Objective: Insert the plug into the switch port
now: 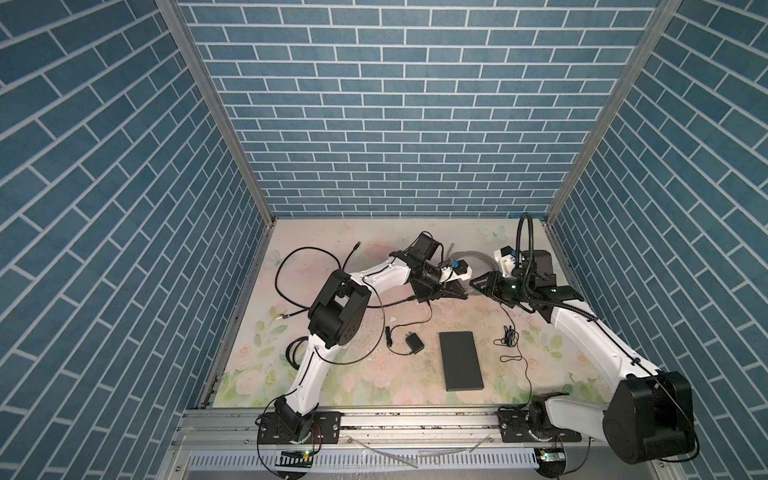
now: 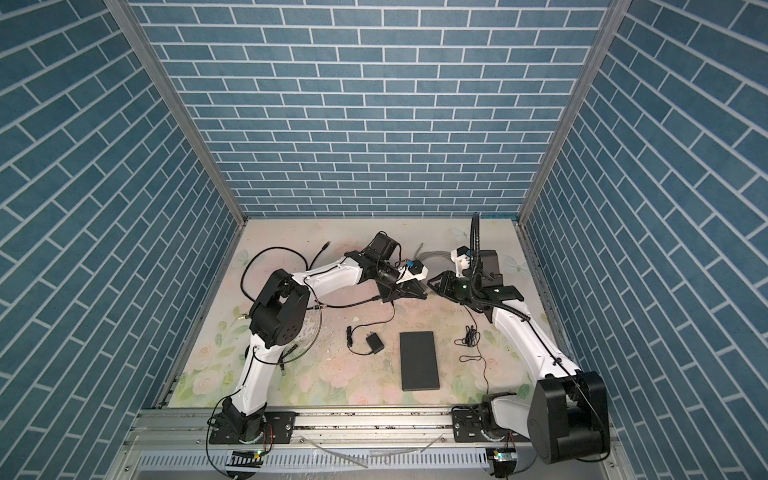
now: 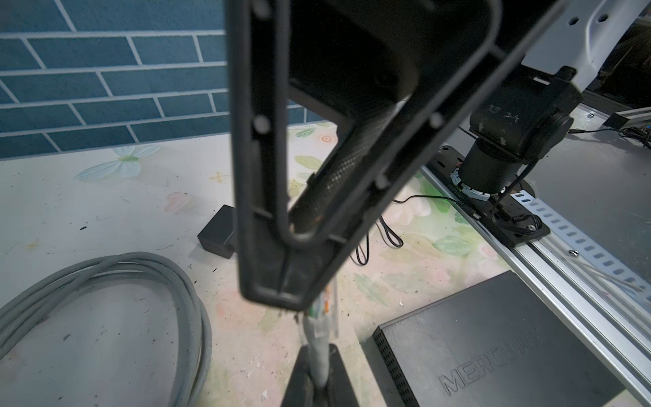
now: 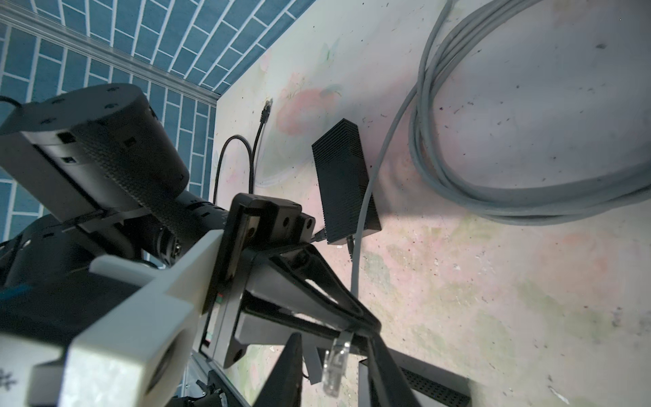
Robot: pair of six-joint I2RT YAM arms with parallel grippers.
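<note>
Pinches the pale grey round network cable (image 3: 318, 350) in the left tool (image 3: 318, 370), closed right down on it just behind the clear plastic latch plug (image 3: 326, 315). Holds that plug in the air above the floral-print counter (image 1: 353, 386), near the far end of the flat black rectangular switch box (image 1: 461, 360) lettered MERCURY, apart from it. Meets the right tool (image 3: 278, 287) tip to tip at mid-counter. Straddles the plug (image 4: 334, 370) with the right tool's black fingers (image 4: 294, 366), partly parted, with a sliver of daylight on either side in the right wrist view. Cannot confirm contact from the left wrist view, with the plug's front end hidden behind that tool. Cannot make out the switch's port side in any view.

By count:
- Two tools, one held plug, one switch.
- One coil of the same grey cable (image 4: 493, 197), several turns, flat on the counter far of the tools.
- One small black wall adapter (image 1: 414, 344) with a thin cord, left of the switch.
- One ribbed black box (image 4: 347, 179) on the counter beside the left arm's wrist, seen in the right wrist view.
- One tangle of thin black cord (image 1: 509, 336), right of the switch.
- One thick black cable (image 1: 291, 266), looped at far left.
</note>
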